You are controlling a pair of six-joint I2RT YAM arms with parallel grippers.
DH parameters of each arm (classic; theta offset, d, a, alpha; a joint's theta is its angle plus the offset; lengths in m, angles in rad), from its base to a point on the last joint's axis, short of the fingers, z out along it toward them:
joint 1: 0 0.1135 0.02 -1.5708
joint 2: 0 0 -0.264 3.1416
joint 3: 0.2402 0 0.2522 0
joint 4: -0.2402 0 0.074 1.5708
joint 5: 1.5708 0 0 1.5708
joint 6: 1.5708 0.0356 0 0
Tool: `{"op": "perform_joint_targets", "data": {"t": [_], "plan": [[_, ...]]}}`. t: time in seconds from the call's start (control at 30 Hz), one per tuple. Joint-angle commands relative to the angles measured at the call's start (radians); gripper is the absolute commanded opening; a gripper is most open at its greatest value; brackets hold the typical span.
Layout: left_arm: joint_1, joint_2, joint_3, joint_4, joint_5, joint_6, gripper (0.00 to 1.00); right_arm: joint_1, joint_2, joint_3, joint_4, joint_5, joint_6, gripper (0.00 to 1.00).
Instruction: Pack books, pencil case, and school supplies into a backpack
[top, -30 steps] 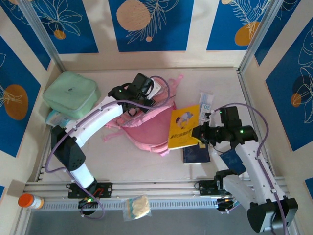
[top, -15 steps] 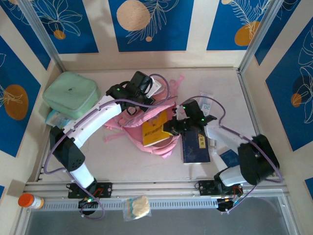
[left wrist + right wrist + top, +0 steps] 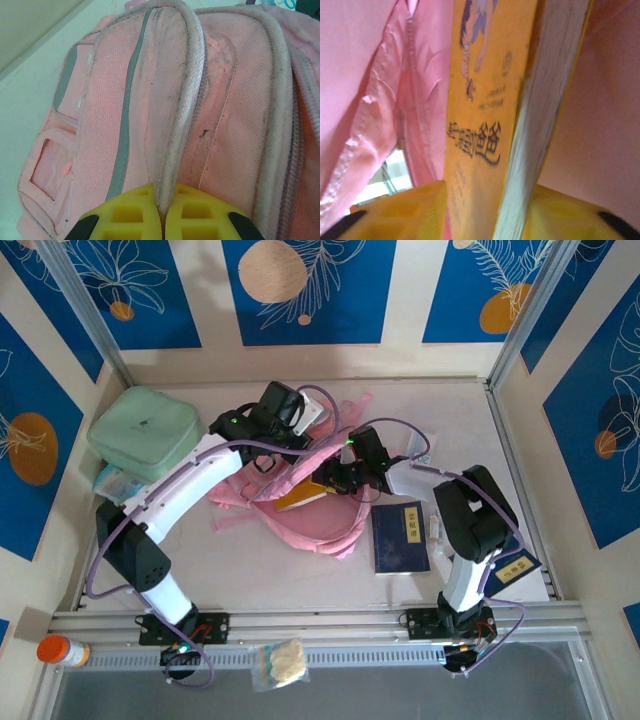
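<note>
My left gripper pinches a piped edge of the backpack tight; my right gripper sits around the yellow book half inside, squeezing or not I cannot tell, so I'd push slowly toward 9 o'clock.

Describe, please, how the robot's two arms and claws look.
The left arm and right arm are white shells with black joints, green lights and looping purple cables. The left claw and right claw are blocky yellow with black corners.
</note>
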Motion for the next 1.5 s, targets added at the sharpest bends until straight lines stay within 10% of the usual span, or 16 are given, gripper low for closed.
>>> {"op": "perform_joint_targets", "data": {"t": [0.0, 0.27, 0.43, 0.63, 1.13, 1.47], "plan": [[0.000, -0.074, 0.001, 0.098, 0.029, -0.003, 0.00, 0.026, -0.103, -0.009, -0.147, 0.118, -0.063, 0.48], [0.007, -0.083, -0.011, 0.104, 0.051, -0.009, 0.00, 0.073, -0.219, -0.098, -0.317, 0.236, 0.048, 0.42], [0.008, -0.080, -0.014, 0.113, 0.069, -0.017, 0.00, 0.173, -0.166, -0.100, -0.215, 0.264, 0.146, 0.11], [0.009, -0.067, -0.005, 0.106, 0.085, -0.010, 0.00, 0.195, -0.076, -0.035, -0.182, 0.418, 0.160, 0.00], [0.015, -0.072, -0.036, 0.112, 0.062, 0.000, 0.00, 0.094, -0.114, -0.028, -0.084, 0.413, 0.097, 0.00], [0.019, -0.102, -0.179, 0.153, 0.092, -0.079, 0.00, 0.114, -0.501, -0.191, -0.318, 0.408, -0.001, 0.11]]}}
